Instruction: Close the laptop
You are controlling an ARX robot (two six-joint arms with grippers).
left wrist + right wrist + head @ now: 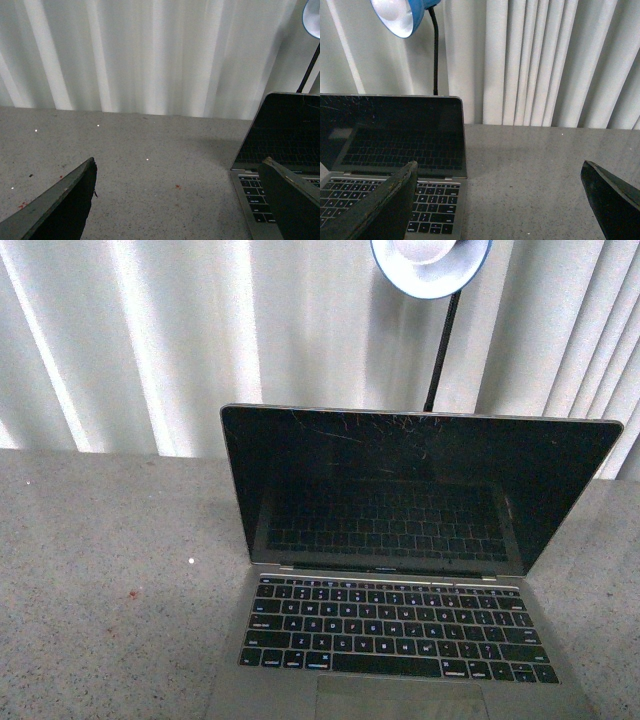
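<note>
The silver-grey laptop (400, 570) stands open on the grey speckled table, its scratched black screen upright and its black keyboard facing me. Neither gripper shows in the front view. In the left wrist view my left gripper (180, 172) is open and empty over bare table, with the laptop (280, 150) just beside one finger. In the right wrist view my right gripper (500, 182) is open and empty beside the laptop (395, 145), one finger over the keyboard's corner.
A blue desk lamp (432, 265) on a black gooseneck stands behind the laptop, against pale pleated curtains (150, 330). The table (100, 570) stretches to the left of the laptop with small red specks on it.
</note>
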